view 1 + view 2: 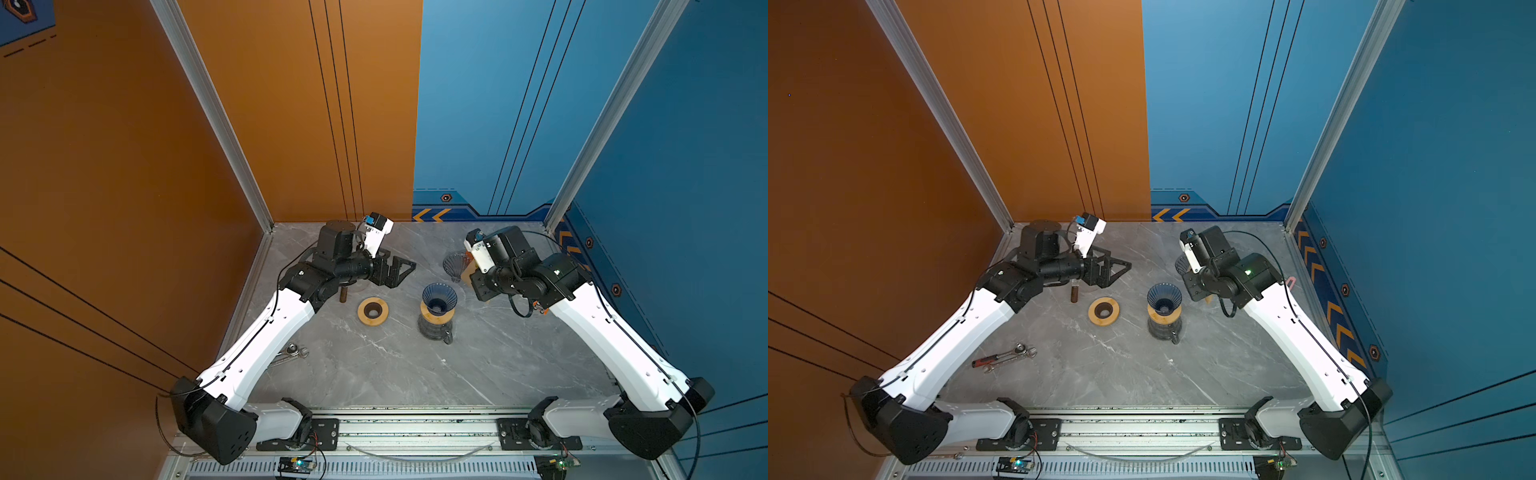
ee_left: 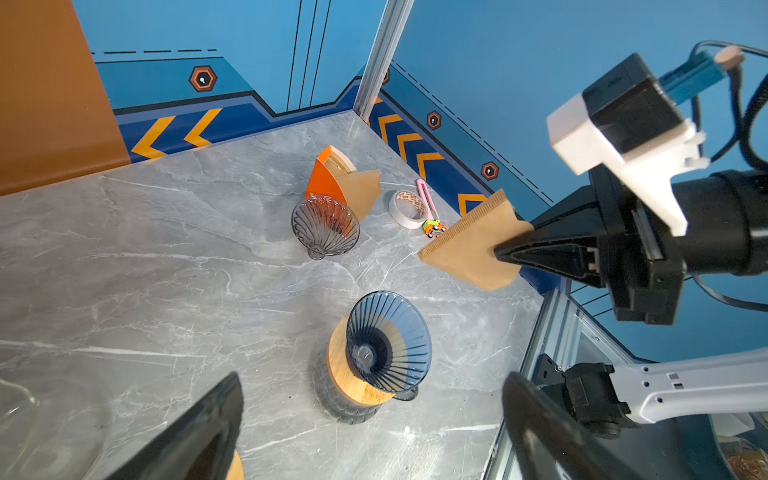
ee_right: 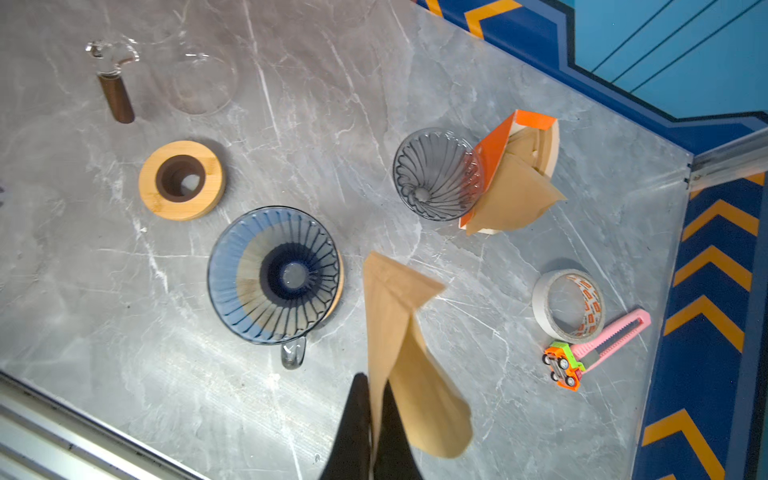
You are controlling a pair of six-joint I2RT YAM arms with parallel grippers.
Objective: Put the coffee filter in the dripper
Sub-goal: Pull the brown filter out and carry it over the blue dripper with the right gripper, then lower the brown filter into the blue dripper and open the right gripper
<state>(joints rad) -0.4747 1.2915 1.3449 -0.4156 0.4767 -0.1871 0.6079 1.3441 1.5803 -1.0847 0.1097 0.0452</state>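
Right end effector (image 3: 375, 386) pinches one coffee filter (image 3: 399, 324) near two drippers (image 3: 274, 274) (image 3: 436, 174); left end effector (image 2: 374, 380) gapes.

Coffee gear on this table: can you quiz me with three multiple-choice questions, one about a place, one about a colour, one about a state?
1. Where does the blue dripper stand?
A) on the glass carafe
B) inside the orange holder
C) on the tape roll

2. What colour is the held coffee filter?
A) white
B) green
C) brown

3. How is the right end effector?
A) open and empty
B) shut on the coffee filter
C) shut on the dripper

Answers:
1 A, its wooden collar sits on the carafe's mouth.
2 C, the paper is plain brown.
3 B, the right wrist view shows the paper pinched in it.
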